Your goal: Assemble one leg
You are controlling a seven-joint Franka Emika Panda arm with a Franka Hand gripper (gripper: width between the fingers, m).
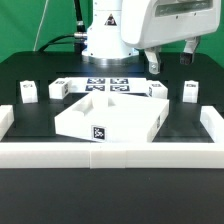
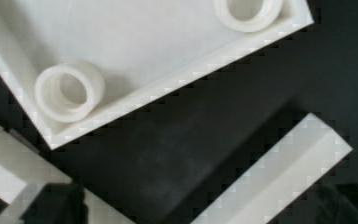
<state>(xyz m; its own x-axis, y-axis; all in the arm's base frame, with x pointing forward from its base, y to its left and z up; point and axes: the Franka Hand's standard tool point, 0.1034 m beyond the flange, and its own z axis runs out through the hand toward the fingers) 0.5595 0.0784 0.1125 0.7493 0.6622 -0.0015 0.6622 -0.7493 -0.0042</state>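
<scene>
Exterior view shows me the gripper (image 1: pixel 170 62) hanging above the table (image 1: pixel 25 75) on the exterior view's right, fingers wide apart and holding nothing. Lower down, one leg (image 1: pixel 190 93) lies flat on the table, apart from the big white piece (image 1: pixel 105 118) at the middle. Wrist view shows me this piece's corner with two round holes (image 2: pixel 69 88).

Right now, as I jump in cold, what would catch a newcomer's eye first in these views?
The big white tray-like piece dominates the table's middle, with the marker board right behind it. In the wrist view, its round corner holes stand out. Small white pieces flank it, including the leg at the exterior view's far right. The gripper hangs open and empty above that side.
</scene>
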